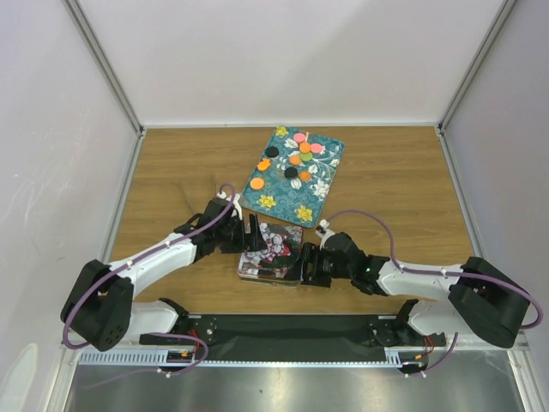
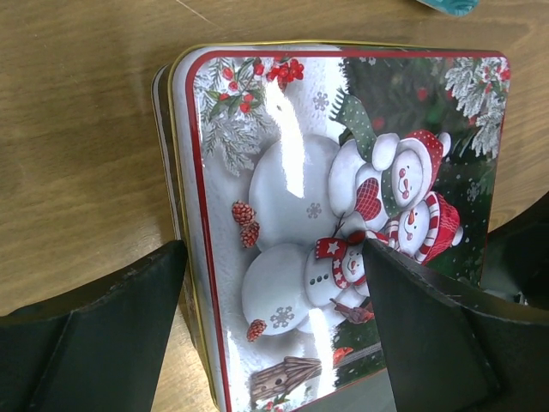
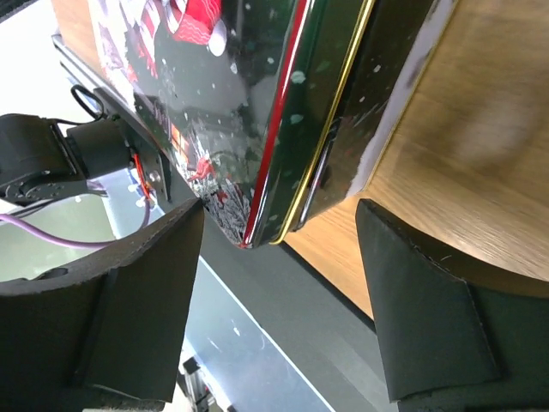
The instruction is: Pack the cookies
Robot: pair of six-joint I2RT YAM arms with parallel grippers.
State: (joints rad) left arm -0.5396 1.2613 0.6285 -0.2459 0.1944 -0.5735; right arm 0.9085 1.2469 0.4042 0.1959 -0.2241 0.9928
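Observation:
The cookies (image 1: 296, 159) are small orange, green, pink and black discs lying on the teal flowered tray (image 1: 283, 187); one orange cookie (image 1: 257, 183) lies apart at the tray's left edge. The gold tin (image 1: 273, 251), its snowman lid on, sits in front of the tray. My left gripper (image 1: 255, 236) is open at the tin's left side; in the left wrist view (image 2: 273, 251) one finger is beside the tin (image 2: 292, 172) and the other is over its lid. My right gripper (image 1: 307, 264) is open at the tin's right side, with the tin's corner (image 3: 283, 103) just ahead of its jaws (image 3: 281, 213).
The wooden table (image 1: 403, 184) is enclosed by white walls at the back and both sides. A black strip (image 1: 283, 326) runs along the near edge between the arm bases.

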